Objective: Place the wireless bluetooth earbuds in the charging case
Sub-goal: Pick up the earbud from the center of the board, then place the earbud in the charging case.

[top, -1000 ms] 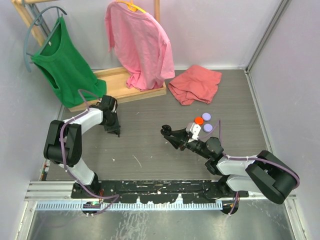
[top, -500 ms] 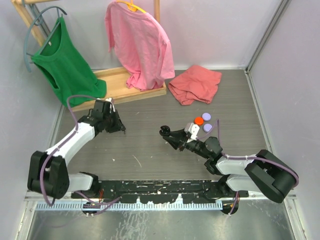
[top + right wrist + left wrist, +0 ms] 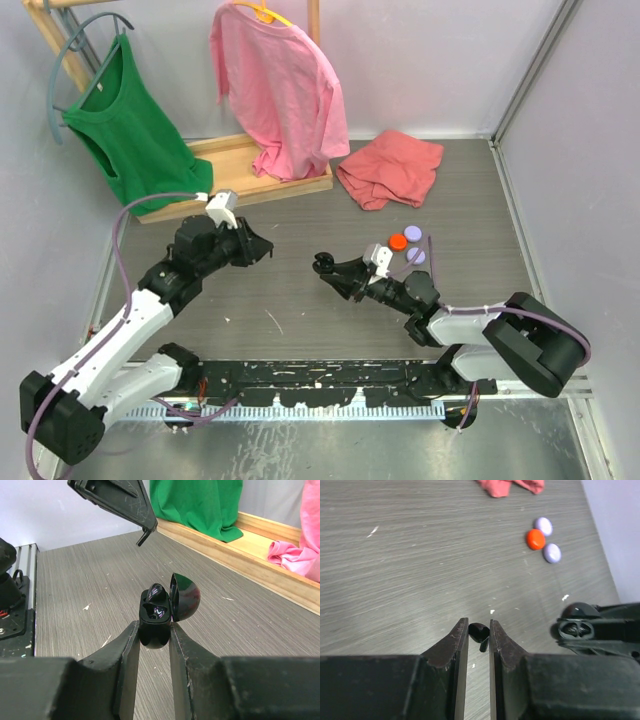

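Observation:
My left gripper (image 3: pixel 478 627) is shut on a black earbud (image 3: pixel 479 631), pinched at the fingertips with its stem pointing down, above the table. In the top view the left gripper (image 3: pixel 262 248) is left of centre. My right gripper (image 3: pixel 155 630) is shut on the black charging case (image 3: pixel 156 622), held upright with its lid (image 3: pixel 185 597) open. One black bud (image 3: pixel 156 592) sits in a slot of the case. In the top view the case (image 3: pixel 325 264) is a short way right of the left gripper. No red-orange or lavender buds show.
An orange disc (image 3: pixel 398 241) and two lavender discs (image 3: pixel 413 234) lie on the table behind the right arm. A crumpled pink cloth (image 3: pixel 390 168) lies at the back. A wooden rack (image 3: pixel 240 170) with a green shirt (image 3: pixel 125 120) and a pink shirt (image 3: pixel 280 90) stands at the back left.
My left arm has swung from the far left toward the centre, bringing its gripper close to the case. The right gripper with the case has shifted slightly left.

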Motion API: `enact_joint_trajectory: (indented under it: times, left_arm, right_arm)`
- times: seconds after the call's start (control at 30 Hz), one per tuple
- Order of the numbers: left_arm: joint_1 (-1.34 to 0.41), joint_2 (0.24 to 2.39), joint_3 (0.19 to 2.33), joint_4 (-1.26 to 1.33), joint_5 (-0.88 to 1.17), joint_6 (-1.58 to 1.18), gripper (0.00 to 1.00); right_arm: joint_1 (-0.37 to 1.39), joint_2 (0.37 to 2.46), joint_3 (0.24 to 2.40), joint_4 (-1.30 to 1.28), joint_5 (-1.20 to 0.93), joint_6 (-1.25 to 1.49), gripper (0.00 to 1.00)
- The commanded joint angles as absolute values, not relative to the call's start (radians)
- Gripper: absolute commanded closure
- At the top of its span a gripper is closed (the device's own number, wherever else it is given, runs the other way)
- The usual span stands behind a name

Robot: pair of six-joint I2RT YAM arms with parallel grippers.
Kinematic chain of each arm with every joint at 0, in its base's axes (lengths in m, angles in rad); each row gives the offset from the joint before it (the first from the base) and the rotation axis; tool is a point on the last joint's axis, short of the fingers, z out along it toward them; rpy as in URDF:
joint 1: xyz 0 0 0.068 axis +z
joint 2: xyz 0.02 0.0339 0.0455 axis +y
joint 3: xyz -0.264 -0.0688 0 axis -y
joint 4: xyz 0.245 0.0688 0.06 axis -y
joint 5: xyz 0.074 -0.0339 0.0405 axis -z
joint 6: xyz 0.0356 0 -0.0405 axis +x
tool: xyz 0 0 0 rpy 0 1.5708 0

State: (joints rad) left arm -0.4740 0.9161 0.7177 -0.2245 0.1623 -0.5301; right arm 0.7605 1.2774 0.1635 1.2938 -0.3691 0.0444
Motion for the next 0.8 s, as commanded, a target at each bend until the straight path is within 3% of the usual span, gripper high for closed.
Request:
enact_joint_trajectory:
  times: [0.0,0.77]
  left_arm:
    - [-0.545,0.867,0.703,-0.071,0.172,-0.498,0.91]
    - [-0.855,0.876,0.641,0.330,0.090,-0.402,0.90]
  right_arm:
    - [0.772,1.279,0.210,1.389,-0.373,0.062,0.99]
    - [0.796,1.299,0.245,1.442,-0.360,0.126,0.99]
